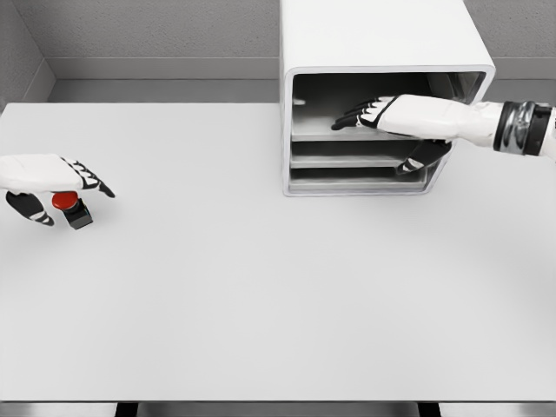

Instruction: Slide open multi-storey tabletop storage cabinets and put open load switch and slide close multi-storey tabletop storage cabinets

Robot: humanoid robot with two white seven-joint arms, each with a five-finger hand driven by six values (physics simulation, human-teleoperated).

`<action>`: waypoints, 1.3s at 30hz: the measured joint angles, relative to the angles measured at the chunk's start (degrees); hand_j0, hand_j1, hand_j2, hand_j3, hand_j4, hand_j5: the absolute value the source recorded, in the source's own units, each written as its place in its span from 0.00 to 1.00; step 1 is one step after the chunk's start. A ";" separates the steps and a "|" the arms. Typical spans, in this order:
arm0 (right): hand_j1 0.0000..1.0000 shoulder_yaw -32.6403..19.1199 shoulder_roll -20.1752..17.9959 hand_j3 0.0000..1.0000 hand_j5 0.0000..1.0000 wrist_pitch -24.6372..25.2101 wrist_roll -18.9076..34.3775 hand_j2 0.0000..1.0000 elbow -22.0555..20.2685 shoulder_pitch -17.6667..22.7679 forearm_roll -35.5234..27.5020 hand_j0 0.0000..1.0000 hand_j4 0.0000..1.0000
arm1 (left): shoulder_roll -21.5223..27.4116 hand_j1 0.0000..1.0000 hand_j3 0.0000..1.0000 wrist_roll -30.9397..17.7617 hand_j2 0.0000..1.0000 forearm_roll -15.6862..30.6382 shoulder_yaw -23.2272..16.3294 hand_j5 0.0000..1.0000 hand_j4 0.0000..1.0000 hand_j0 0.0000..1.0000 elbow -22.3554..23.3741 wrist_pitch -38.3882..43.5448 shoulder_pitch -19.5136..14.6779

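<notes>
- Head view looked down on a plain white table (278,304), with a white storage cabinet (373,35) standing at the table's far edge, right of the middle.
- The cabinet's front was open toward the camera, and stacked shelf levels showed inside its dark interior.
- The right arm came in from the right edge and reached across the cabinet's open front.
- The right hand (395,117) lay at the cabinet's upper shelf level, its black-tipped fingers (352,117) stretched out flat and pointing left into the opening, while the thumb hung lower, near the cabinet's lower right corner.
- Nothing could be seen held in that hand; the fingers were extended rather than curled.
- Well to the left of the cabinet, near the table's left edge, sat the load switch (69,207), a small dark body with a round red button on top.
- The left hand (48,182) was at the switch, fingers arched over its top and the thumb curled beneath on the left, still open around it.
- Whether the switch rested on the table or was lifted just clear could not be told.
</notes>
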 measured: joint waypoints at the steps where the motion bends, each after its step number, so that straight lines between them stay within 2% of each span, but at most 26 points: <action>1: 1.00 0.30 0.24 1.00 1.00 0.00 0.00 1.00 1.01 -0.35 0.30 1.00 1.00 | 0.04 0.88 0.88 0.00 0.88 -0.19 0.00 0.88 0.88 0.88 0.00 0.00 0.00; 6: 1.00 0.96 1.67 1.00 1.00 0.00 0.00 1.00 4.38 -1.58 2.64 1.00 1.00 | 0.29 0.87 0.87 0.00 0.87 -0.74 0.02 0.87 0.87 0.87 0.21 0.00 0.00; 9: 1.00 2.16 2.80 1.00 1.00 0.01 0.00 1.00 6.59 -3.08 3.09 1.00 1.00 | 0.34 0.83 0.83 0.00 0.83 -1.32 0.01 0.83 0.83 0.83 0.46 0.00 -0.09; 15: 1.00 3.14 3.42 1.00 1.00 1.40 -0.23 1.00 7.61 -3.08 1.20 1.00 1.00 | 0.41 0.82 0.82 0.00 0.82 -2.00 0.09 0.82 0.82 0.82 0.48 0.02 -0.18; 19: 1.00 3.25 3.16 1.00 1.00 1.60 -0.18 1.00 7.16 -2.90 1.39 1.00 1.00 | 0.42 0.71 0.71 -0.26 0.71 -2.12 0.11 0.71 0.71 0.71 0.43 0.02 -0.09; 20: 1.00 3.26 2.79 1.00 1.00 1.56 -0.20 1.00 6.56 -2.64 1.93 1.00 1.00 | 0.41 0.70 0.70 -0.38 0.70 -2.13 0.11 0.70 0.70 0.70 0.41 0.02 -0.09; 24: 1.00 3.23 1.03 1.00 1.00 0.84 -0.25 1.00 3.19 -1.93 5.73 1.00 1.00 | 0.37 0.56 0.56 -0.69 0.56 -2.15 0.06 0.56 0.56 0.56 0.24 0.01 -0.09; 30: 1.00 2.31 -1.67 1.00 1.00 0.38 -0.17 1.00 -1.99 -0.09 6.89 1.00 1.00 | 0.37 0.38 0.38 -0.80 0.38 -2.18 0.02 0.38 0.38 0.38 0.18 0.00 -0.35; 35: 1.00 1.90 -4.25 1.00 1.00 0.24 -0.09 1.00 -6.24 1.40 6.92 1.00 1.00 | 0.44 0.38 0.38 -0.82 0.38 -2.18 0.08 0.38 0.38 0.38 0.17 0.00 -0.62; 37: 1.00 0.08 -5.07 1.00 1.00 1.03 -0.58 1.00 -7.90 4.48 5.58 1.00 1.00 | 0.47 0.38 0.38 -0.82 0.38 -2.15 0.11 0.38 0.38 0.38 0.17 0.00 -0.88; 39: 1.00 -1.24 -6.30 1.00 1.00 0.52 -0.30 1.00 -9.61 5.27 6.24 1.00 1.00 | 0.50 0.38 0.38 -0.83 0.38 -2.12 0.14 0.38 0.38 0.38 0.12 -0.01 -1.05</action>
